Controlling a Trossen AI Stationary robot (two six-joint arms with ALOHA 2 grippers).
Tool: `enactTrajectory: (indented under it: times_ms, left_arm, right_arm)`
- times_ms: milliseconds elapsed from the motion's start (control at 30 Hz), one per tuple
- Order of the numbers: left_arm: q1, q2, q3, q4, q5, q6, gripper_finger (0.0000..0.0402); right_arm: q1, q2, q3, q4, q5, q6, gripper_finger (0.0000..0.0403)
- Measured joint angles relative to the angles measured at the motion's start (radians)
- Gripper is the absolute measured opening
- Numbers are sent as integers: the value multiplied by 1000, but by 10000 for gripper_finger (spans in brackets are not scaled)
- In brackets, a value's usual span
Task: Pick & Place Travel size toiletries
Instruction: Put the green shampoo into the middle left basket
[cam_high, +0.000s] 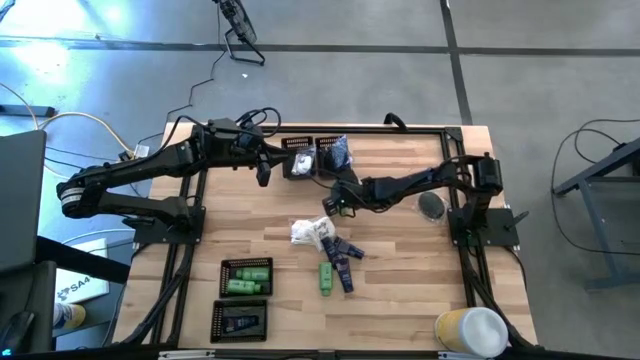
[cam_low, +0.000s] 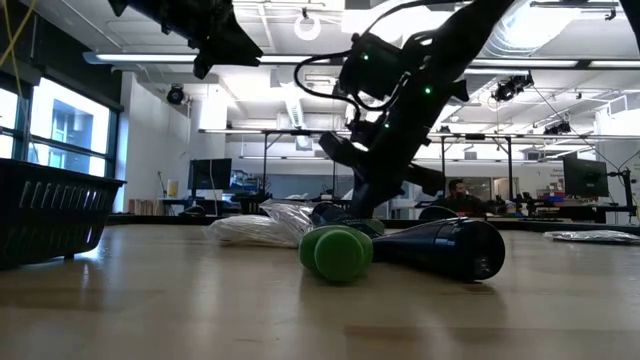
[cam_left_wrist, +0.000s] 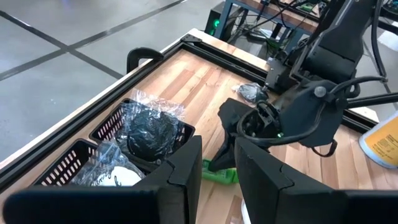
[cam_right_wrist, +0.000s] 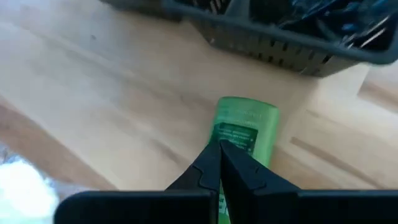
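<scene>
Right gripper (cam_right_wrist: 219, 149), centre of high view, jaws pressed together, empty, tip over a green tube (cam_right_wrist: 239, 134) near the upper-centre tray (cam_high: 318, 160). Open jaws wide, straddle tube, then pinch mid-body. Left gripper (cam_left_wrist: 214, 168) hovers upper centre, part-spread, holding 0.

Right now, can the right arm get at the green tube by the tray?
Probably yes. The right gripper is right at the green tube, nothing lies between them, and the tray is beyond it. The fingers are shut, so they must open first.
</scene>
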Motion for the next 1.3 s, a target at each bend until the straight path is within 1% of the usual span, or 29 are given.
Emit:
enactTrajectory:
  times_ms: [267, 433, 567, 700, 867, 1067, 1100, 1167, 1233, 1300]
  left_arm:
    - [0, 0, 0, 0, -2, 0, 93]
    - [0, 0, 0, 0, -2, 0, 93]
    - [0, 0, 0, 0, -2, 0, 93]
    - [0, 0, 0, 0, -2, 1, 93]
    - [0, 0, 0, 0, -2, 8, 93]
    - [0, 0, 0, -21, -1, 8, 93]
    - [0, 0, 0, -26, 1, 8, 93]
    - [0, 0, 0, -24, 1, 8, 93]
    - [0, 0, 0, -20, 1, 8, 93]
    - [0, 0, 0, -18, 0, 9, 93]
  right_arm:
    - [45, 4, -5, -87, -66, 80, 2]
    - [78, 3, -4, -145, -59, 116, 2]
    - [107, -11, -4, -132, -38, 123, 2]
    - [123, -68, -4, -87, -27, 80, 2]
    - [129, -157, -2, -47, 12, 0, 2]
    - [135, -249, 1, 8, 10, -190, 2]
    - [135, -267, -3, -12, 3, -223, 2]
    - [136, -283, -1, 11, -21, -294, 2]
    - [135, -305, 0, -18, -35, -310, 2]
    - [135, -308, -3, -34, -28, -292, 2]
